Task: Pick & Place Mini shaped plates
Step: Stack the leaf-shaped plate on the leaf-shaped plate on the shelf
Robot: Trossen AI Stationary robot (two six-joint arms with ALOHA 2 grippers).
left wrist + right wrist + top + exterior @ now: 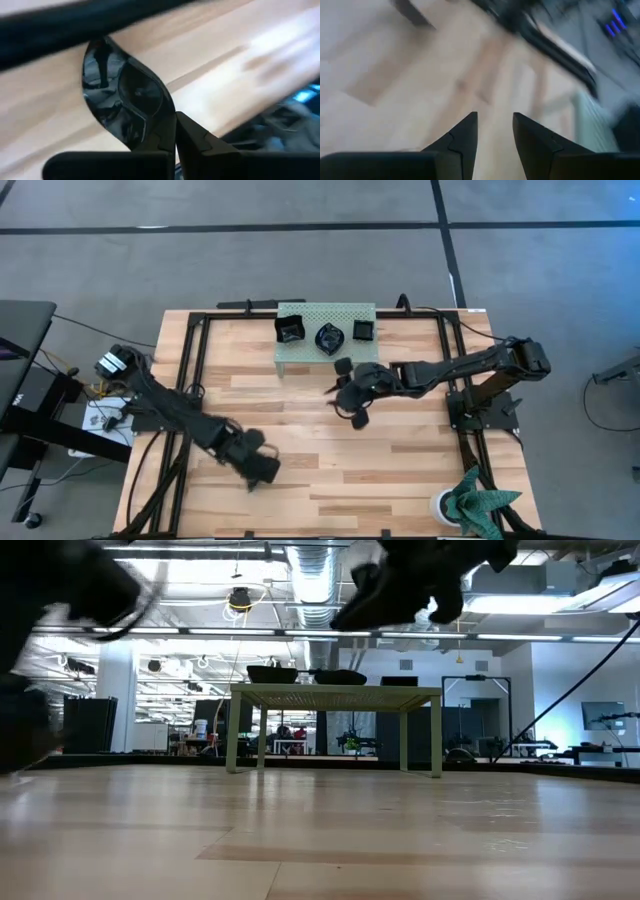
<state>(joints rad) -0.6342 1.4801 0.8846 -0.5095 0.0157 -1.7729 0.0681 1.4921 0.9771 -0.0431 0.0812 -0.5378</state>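
Three glossy black mini shaped plates rest flat on the pale green perforated rack at the table's far edge. In the low view the rack stands on legs with plates on top. My left gripper, near the table's near-left part, is shut on a leaf-like black plate. My right gripper hovers open over the table's middle, just in front of the rack. Its fingers hold nothing. My left gripper pinches the leaf-like plate by its pointed end between its two fingers. The plate reaches out past the fingertips, its glossy hollow side facing the wrist camera. It appears raised off the wood.
Black frame rails run along the table's left and right sides and far edge. A green leafy object lies at the near-right corner. Bare wood lies between the two grippers and toward the near edge.
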